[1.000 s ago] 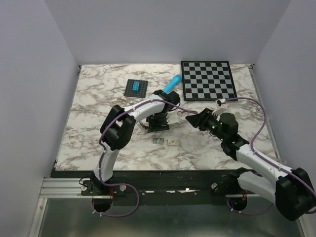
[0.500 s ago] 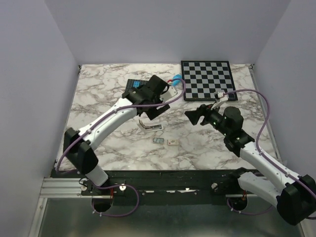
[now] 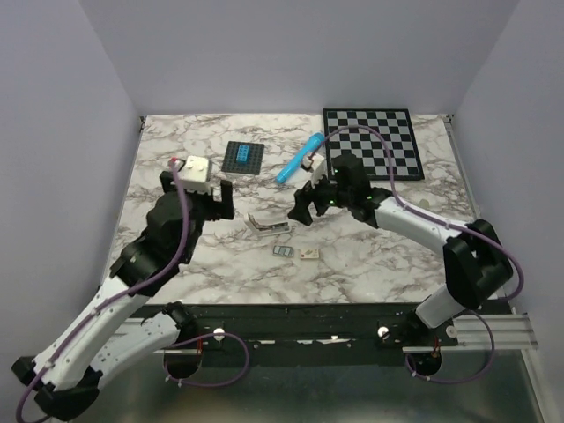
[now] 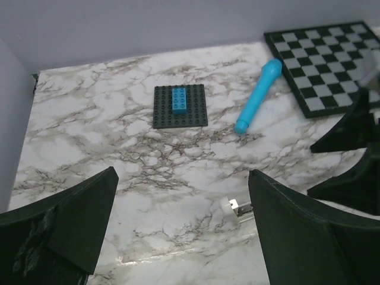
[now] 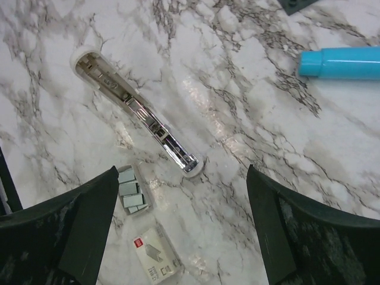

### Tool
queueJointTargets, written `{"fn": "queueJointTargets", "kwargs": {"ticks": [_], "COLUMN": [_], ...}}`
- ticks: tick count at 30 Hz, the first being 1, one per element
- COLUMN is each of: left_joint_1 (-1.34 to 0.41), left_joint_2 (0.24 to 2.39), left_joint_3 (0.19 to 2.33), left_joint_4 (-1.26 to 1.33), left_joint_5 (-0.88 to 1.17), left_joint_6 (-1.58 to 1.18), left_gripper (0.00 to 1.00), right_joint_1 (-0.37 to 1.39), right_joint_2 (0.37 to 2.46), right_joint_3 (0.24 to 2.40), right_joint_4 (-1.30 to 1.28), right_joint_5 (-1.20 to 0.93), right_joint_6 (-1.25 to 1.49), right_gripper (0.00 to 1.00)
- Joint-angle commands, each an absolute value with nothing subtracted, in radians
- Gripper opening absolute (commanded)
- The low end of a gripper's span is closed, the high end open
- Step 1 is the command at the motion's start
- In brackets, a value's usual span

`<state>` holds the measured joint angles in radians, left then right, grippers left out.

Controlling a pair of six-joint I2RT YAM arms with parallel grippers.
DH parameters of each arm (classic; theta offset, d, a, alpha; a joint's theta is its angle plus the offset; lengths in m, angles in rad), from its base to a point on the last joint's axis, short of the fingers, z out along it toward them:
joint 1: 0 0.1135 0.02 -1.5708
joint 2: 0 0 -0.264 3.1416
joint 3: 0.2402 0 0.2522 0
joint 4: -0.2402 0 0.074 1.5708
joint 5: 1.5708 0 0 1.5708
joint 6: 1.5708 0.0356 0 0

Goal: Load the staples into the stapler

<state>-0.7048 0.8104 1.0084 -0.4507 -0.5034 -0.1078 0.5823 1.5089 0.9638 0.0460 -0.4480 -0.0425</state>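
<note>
Hovering above the desk (image 3: 159,150), the right pincer (image 3: 302,203) was released, its jaws wide with nothing between them. The stapler (image 5: 139,113) lay just below and ahead of it, opened with its lid standing up at an angle and the shiny rail facing up. Its long axis ran on a slant away from the pincer. One end sat under the gap between the jaws, and the rounded cream end pointed off to the far side. The staples (image 5: 130,190), small and grey, lay just beside one finger, near the stapler's closer end but not touching it. The left pincer (image 4: 181,178), also released and empty, hung well off to the stapler's other side. The step in hand seemed to be fetching the staples. Next, a pincer would need to lower over them, pinch them lightly, and line them up with the rail.
</note>
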Motion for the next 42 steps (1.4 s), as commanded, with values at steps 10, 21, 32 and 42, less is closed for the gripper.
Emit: {"fn": "queueJointTargets", "kwargs": {"ticks": [10,21,32,42], "left_joint_1": [-0.677,-0.499,-0.376,-0.35], "left_joint_2": [0.416,0.374,0.396,0.402], "left_joint_3": [0.664,0.629,0.626,0.623], "left_joint_4": [-0.209,-0.196,-0.189,-0.183], "left_joint_5": [-0.758,-0.605,-0.431,-0.376], "left_joint_6": [-0.107,-0.143,-0.202,-0.215], "left_gripper": [0.99,0.99,0.99,0.99], "right_joint_1": [0.716,0.773,0.782,0.792], "right_joint_2": [1.893,2.019,2.075,2.069], "right_joint_3": [1.337,1.451,1.5,1.462], "right_joint_4": [-0.316,-0.393,-0.428,-0.42], "right_joint_5": [-0.391,-0.331,-0.301,-0.273], "right_joint_6": [-0.368,-0.414,-0.425,-0.393], "right_gripper": [0.88,0.76,0.64,0.49]}}
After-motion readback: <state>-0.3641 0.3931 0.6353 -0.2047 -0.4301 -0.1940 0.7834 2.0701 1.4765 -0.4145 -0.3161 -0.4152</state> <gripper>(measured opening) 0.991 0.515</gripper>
